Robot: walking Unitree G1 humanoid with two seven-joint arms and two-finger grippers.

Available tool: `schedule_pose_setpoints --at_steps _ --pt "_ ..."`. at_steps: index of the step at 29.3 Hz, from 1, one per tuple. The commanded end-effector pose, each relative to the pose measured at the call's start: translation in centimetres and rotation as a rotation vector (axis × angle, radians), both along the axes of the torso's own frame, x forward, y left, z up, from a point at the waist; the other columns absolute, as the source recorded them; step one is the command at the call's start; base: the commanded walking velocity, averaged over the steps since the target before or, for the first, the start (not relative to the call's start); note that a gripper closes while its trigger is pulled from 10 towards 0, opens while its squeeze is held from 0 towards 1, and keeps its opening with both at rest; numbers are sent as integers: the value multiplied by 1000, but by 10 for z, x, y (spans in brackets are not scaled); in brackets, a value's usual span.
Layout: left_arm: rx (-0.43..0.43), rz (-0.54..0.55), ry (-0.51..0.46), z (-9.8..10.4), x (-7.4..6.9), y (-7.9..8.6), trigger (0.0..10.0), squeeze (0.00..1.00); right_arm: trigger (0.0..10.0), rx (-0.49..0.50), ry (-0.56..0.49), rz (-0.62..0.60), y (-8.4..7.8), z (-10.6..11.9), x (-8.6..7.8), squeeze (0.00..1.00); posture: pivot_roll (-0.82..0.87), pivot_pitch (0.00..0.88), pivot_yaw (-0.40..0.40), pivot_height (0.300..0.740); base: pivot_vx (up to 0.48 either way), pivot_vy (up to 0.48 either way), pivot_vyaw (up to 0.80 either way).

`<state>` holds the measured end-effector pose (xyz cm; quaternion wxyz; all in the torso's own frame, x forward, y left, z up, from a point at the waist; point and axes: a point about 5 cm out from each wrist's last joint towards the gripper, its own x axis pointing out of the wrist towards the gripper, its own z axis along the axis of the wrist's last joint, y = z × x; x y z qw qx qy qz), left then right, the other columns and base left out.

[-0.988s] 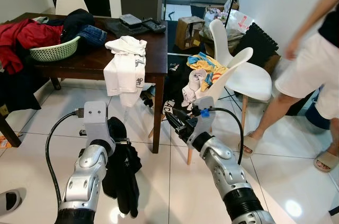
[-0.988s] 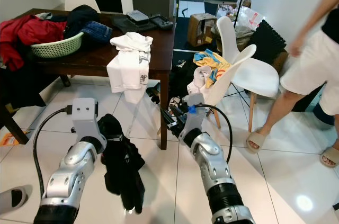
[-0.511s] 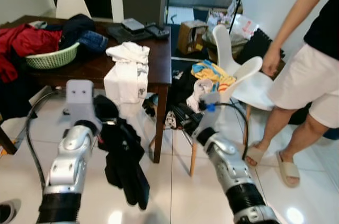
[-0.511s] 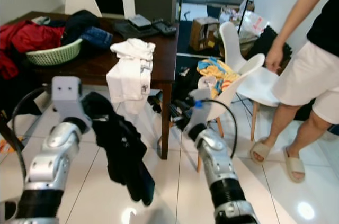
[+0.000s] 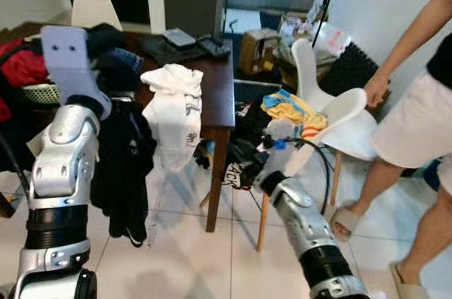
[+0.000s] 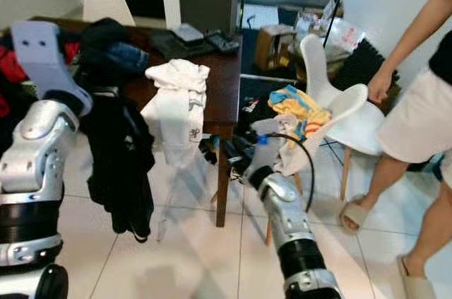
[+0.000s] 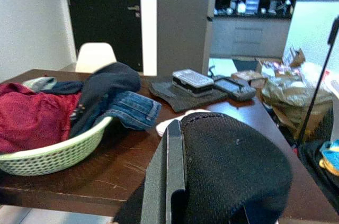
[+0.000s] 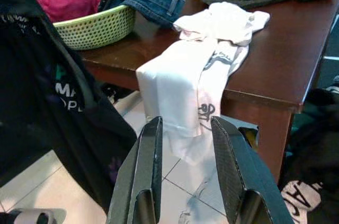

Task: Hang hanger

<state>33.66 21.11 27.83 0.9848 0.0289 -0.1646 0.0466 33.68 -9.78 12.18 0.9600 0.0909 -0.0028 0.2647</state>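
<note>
A lived-in home dining area: dark wooden table (image 5: 212,80) at centre left, a green laundry basket (image 7: 58,152) of clothes on it, white moulded chairs (image 5: 346,119) at right, pale tiled floor (image 5: 212,264) below, kitchen cabinets (image 7: 249,33) through the doorway at upper centre

The left arm is raised high at the robot's left, forearm near vertical, wrist housing uppermost. The left end effector (image 7: 175,181) points forward from that height; one black finger (image 7: 175,166) is visible in the wrist view (finger spacing cannot be determined). The right arm extends forward and low at mid-body, elbow slightly bent. The right end effector (image 8: 185,176) has its two black fingers (image 8: 145,171) parted, with a clear gap between them and nothing gripped.
</note>
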Motion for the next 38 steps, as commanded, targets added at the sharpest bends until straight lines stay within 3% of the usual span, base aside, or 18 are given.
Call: schedule_pose_setpoints --at_steps 1,9,15,23,31,34,35,38 --pt "12 -46 -39 14 2 -11 10000 0 10000 1 1 -59 -12 -2 1 0 25 0 -54 740 326 0 0" --pt "23 -61 -55 24 3 -12 10000 0 10000 4 -7 -149 -25 -2 3 0 30 0 -56 740 325 0 0" --pt "51 -90 -80 38 3 -13 10000 0 10000 0 -4 -140 -24 -4 2 0 31 0 -54 740 324 0 0" --pt "101 -157 -127 55 3 -30 10000 0 10000 5 -3 -147 -22 -6 0 0 26 0 -52 740 324 0 0" --pt "131 -177 -170 72 3 -30 10000 0 10000 3 0 -150 -23 -7 0 0 33 0 -57 740 325 0 0" --pt "149 -220 -189 82 9 -35 10000 0 10000 3 4 -152 -22 -7 2 0 37 0 -58 740 324 0 0" --pt "169 -286 -200 90 17 -45 10000 0 10000 3 3 -155 -22 -6 3 0 37 0 -55 740 322 0 0" --pt "178 -308 -201 92 20 -49 10000 0 10000 3 1 -157 -22 -6 4 0 38 0 -55 740 322 0 0"
